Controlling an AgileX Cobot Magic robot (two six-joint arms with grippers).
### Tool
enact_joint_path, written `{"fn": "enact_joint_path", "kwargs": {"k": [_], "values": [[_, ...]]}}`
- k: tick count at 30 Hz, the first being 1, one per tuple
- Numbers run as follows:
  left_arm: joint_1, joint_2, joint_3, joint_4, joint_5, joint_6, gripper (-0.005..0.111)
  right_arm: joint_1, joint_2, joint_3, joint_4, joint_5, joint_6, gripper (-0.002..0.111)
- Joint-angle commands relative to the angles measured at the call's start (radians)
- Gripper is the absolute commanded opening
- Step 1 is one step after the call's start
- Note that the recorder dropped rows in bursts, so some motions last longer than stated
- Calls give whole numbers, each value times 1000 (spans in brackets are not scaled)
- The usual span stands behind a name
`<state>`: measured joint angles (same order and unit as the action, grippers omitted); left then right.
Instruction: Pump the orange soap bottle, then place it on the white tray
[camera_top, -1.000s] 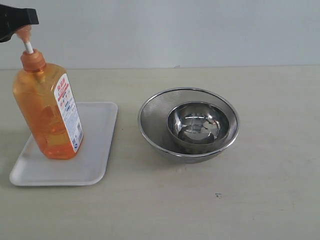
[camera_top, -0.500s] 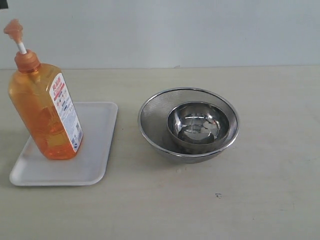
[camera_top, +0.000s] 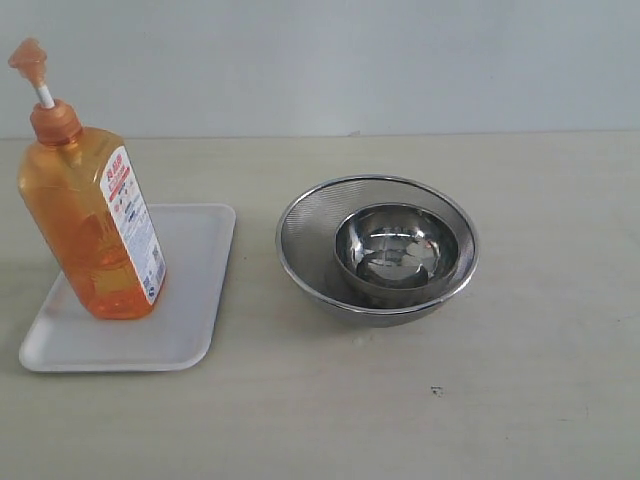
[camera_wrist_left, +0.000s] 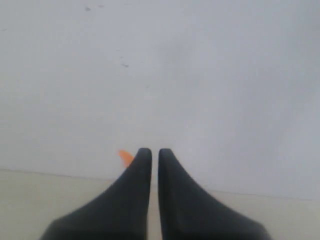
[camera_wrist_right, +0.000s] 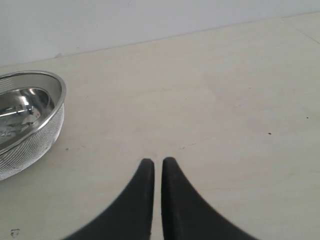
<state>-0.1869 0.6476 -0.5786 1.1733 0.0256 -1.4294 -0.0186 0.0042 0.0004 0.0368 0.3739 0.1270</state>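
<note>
On the left of the table (camera_top: 540, 380), as my exterior feed shows it, the orange soap bottle (camera_top: 92, 235) stands on the white tray (camera_top: 190, 310). Its base is on the tray's left half, its label faces right, and its pump head is raised on the white stem. Right of the tray and apart from it sits a round mesh strainer (camera_top: 300, 235) with a steel bowl (camera_top: 397, 245) nested inside. My left gripper (camera_wrist_left: 150, 154) has its black fingers drawn together on nothing, facing a pale wall (camera_wrist_left: 200, 75); a small orange tip (camera_wrist_left: 125, 157) peeks beside one finger. My right gripper (camera_wrist_right: 154, 164) is likewise pinched together and empty above bare tabletop, near the strainer.
</note>
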Motion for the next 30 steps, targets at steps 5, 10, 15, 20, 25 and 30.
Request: {"fn": "enact_joint_path", "kwargs": {"k": [5, 10, 15, 20, 25, 30], "values": [[3, -359, 228, -3, -326, -100, 5, -3, -4, 0, -2, -11, -3, 1], [3, -473, 238, -3, -343, -100, 5, -3, -4, 0, -2, -11, -3, 1], [3, -540, 243, 74, -298, -126, 5, -3, -4, 0, -2, -11, -3, 1], [3, -575, 326, 91, -187, -126, 5, -3, -4, 0, -2, -10, -3, 1], [3, -648, 424, 91, -182, -126, 5, -3, -4, 0, -2, -10, -3, 1], [3, -648, 477, 91, -182, -126, 5, -3, -4, 0, -2, -8, -3, 1]]}}
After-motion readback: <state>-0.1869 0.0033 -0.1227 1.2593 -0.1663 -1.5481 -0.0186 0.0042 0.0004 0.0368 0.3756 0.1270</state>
